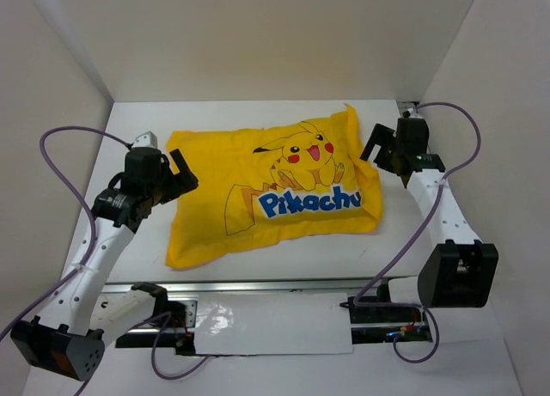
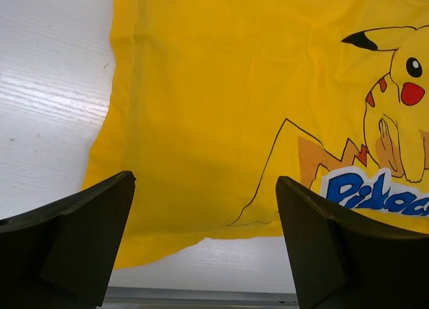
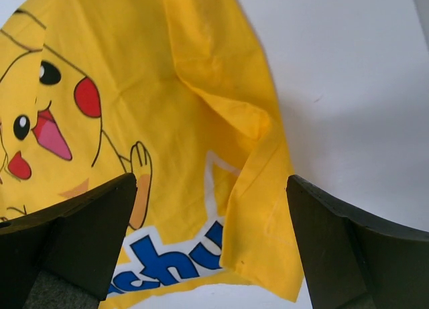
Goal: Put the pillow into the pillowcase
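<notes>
Yellow Pikachu pillowcase (image 1: 275, 190) lies mid-frame on the table (image 1: 301, 260), flanked by left tool (image 1: 184, 175) and right tool (image 1: 387, 159), both gaping wide, empty

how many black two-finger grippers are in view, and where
2. The left gripper is open at the left edge of the bright yellow Pikachu-print fabric pillowcase; the right gripper is open by its far right corner. None seems hidden.
</notes>
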Controlling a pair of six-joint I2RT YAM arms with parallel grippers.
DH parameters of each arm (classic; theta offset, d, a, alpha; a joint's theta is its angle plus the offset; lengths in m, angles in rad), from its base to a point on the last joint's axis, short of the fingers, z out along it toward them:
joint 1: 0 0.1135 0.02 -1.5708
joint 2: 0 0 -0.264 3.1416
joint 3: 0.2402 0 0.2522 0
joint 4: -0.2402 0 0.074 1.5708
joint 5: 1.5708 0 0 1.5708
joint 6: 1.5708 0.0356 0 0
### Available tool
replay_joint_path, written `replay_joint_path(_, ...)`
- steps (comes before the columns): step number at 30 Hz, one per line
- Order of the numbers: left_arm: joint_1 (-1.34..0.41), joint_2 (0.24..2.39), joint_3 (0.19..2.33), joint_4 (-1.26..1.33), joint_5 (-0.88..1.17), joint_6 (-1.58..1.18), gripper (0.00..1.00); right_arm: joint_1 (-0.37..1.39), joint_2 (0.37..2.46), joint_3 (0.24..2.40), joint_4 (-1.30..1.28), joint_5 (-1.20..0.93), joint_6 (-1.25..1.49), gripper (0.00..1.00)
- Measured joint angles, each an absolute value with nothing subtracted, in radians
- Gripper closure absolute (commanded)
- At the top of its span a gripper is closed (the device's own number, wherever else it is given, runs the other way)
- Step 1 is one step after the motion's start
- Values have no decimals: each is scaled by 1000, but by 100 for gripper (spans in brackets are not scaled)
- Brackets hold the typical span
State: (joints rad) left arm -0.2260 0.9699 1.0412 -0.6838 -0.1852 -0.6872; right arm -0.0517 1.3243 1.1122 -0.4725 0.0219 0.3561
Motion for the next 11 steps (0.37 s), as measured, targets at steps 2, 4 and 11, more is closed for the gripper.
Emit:
replay_joint_path(2,-226,970,1041,-684,-185,-687,0,-28,1325,1112,-475,21,343,0)
replay_joint_path(4,-226,970,1041,-684,-185,-687,0,-20,1325,1112,-473,22,337,0)
replay_joint_path(11,-226,964,1041,-702,-194,-688,0,-8,1324,1112,-473,30,333,0)
